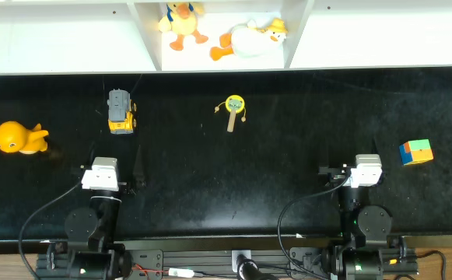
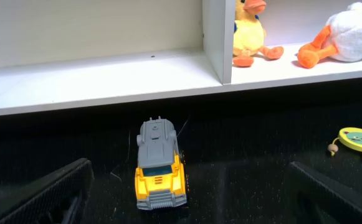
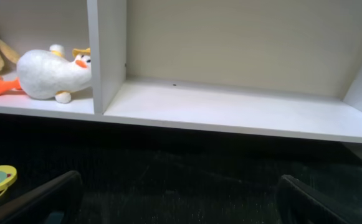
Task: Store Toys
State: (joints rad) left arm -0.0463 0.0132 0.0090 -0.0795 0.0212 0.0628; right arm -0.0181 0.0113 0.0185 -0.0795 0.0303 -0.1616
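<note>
Both arms sit low at the near edge of the black bench (image 1: 288,167). The left pincer (image 2: 190,164) is spread wide with nothing in it, and so is the right pincer (image 3: 179,176). A yellow and grey toy truck (image 1: 120,111) stands on the bench straight ahead of the left pincer. It lines up with the gap between the fingers but is apart from them, with its grey back end toward the white shelf (image 1: 62,47) along the far side. Near the middle of the bench lies a small rattle (image 1: 233,106) with a green and yellow round head and a wooden stick, its two beads on strings beside it. An orange duck (image 1: 19,138) sits well off by the left end of the bench, and a cube (image 1: 416,152) of coloured blocks rests near the right end, beyond the right arm. In the shelf's middle compartment are two soft toys: a yellow plush duck (image 1: 183,22) sits upright, and just beside it a white plush goose (image 1: 249,39) with orange feet lies on its side. The right pincer faces the shelf's right-hand compartment.
</note>
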